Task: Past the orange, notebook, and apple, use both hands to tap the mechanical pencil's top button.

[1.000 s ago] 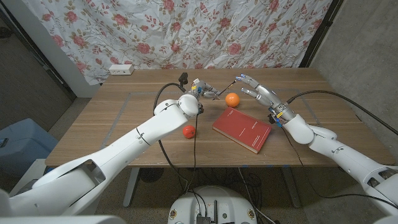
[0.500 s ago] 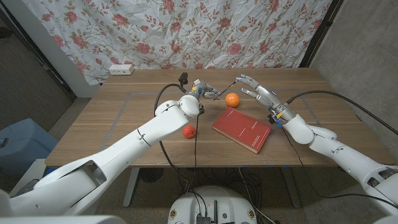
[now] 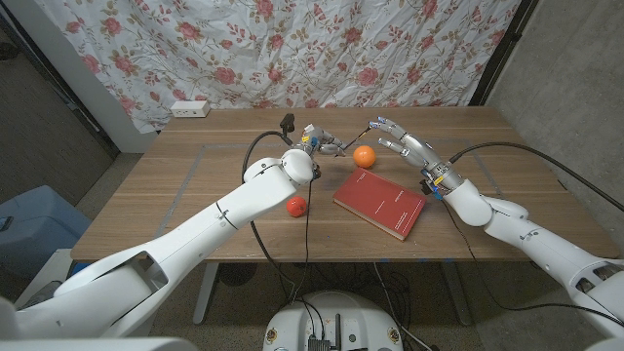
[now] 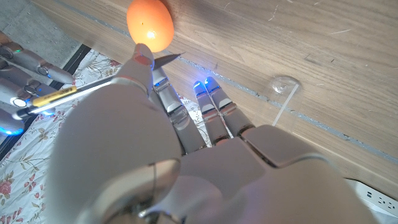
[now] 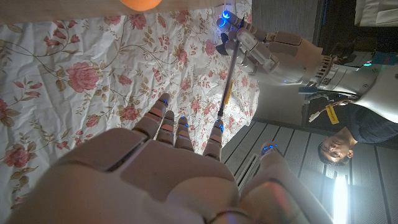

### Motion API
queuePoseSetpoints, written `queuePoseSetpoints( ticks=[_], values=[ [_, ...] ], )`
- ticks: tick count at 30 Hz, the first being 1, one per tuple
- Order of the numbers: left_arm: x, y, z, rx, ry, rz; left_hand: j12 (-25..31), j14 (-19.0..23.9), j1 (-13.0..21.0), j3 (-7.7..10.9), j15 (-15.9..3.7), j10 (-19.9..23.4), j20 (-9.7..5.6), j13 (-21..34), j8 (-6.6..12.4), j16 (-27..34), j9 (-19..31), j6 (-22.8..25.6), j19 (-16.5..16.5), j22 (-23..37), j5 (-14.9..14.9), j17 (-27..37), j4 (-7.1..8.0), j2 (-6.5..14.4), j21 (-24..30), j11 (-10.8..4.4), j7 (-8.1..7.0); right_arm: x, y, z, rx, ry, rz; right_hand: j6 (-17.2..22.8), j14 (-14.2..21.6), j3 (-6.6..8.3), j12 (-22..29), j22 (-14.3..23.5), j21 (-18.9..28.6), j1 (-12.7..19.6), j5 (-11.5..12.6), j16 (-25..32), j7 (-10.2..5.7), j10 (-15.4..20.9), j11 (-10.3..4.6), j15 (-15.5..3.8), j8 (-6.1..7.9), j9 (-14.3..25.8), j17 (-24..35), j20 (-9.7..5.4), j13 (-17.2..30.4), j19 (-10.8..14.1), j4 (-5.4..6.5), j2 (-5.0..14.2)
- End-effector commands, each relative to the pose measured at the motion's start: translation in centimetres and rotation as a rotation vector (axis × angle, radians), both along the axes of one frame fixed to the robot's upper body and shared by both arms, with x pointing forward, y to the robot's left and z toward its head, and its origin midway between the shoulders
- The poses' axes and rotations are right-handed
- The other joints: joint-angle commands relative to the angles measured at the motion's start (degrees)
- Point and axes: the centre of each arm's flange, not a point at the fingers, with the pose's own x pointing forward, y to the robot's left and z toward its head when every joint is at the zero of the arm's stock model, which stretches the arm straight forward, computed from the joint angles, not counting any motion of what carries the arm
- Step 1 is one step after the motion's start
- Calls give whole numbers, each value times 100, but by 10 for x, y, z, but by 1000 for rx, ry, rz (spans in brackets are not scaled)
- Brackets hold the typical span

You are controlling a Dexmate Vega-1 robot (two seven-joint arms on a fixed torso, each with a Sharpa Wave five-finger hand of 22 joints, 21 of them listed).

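Left hand [image 3: 314, 139] pinches mechanical pencil [image 5: 226, 84] aloft, just behind orange [image 3: 364, 156] on the surface. Right hand [image 3: 400, 139] raised opposite, fingers spread, near the pencil's end.

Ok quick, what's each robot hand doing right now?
Left hand: holding the mechanical pencil.
Right hand: open, fingers spread, holding nothing.
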Motion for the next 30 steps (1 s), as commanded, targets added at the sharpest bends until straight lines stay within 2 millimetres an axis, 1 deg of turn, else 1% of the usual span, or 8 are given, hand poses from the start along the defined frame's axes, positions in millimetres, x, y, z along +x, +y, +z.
queuePoseSetpoints(
  ticks=[1, 18, 27, 30],
  values=[
    [0, 0, 0, -8, -6, 5, 25, -10, 26, -28, -964, 113, -499, 24, 35, 24, 9, 8, -26, 27, 20, 2, -9, 47, 10, -74, 19, 3, 3, -1, -1, 12, 10, 49, -4, -14, 22, 13, 34, -11, 1, 27, 2, -25, -24, -10, -9, 2, 20, -33, 9, 31, -1, -20],
    [2, 0, 0, -12, -13, 5, 25, -10, 33, -40, -963, 112, -494, 24, 31, 24, 10, -7, -36, 27, 22, 2, -9, 56, 8, -74, 33, 5, 8, -4, 6, 27, 26, 137, -14, -7, 25, 13, 35, -41, 10, 30, 4, -39, -65, -26, -4, 2, 21, -62, 9, 33, 13, -7],
    [3, -1, 0, -10, -15, 0, 27, -9, 34, -49, -963, 116, -499, 24, 34, 25, 9, 0, -34, 27, 21, 2, -9, 56, 11, -74, 27, 6, 9, -4, 7, 28, 28, 187, -37, -8, 26, 12, 33, -55, 12, 27, 4, -46, -88, -72, -1, 2, 24, -79, 9, 31, 17, -12],
    [4, -1, 0, -12, -16, -3, 28, -9, 35, -51, -963, 118, -499, 25, 34, 25, 9, -1, -35, 27, 22, 2, -9, 56, 10, -74, 26, 6, 9, -4, 8, 30, 29, 222, -46, -11, 27, 12, 35, -63, 13, 28, 3, -51, -152, -123, 0, 1, 27, -104, 9, 35, 17, -18]
  ],
)
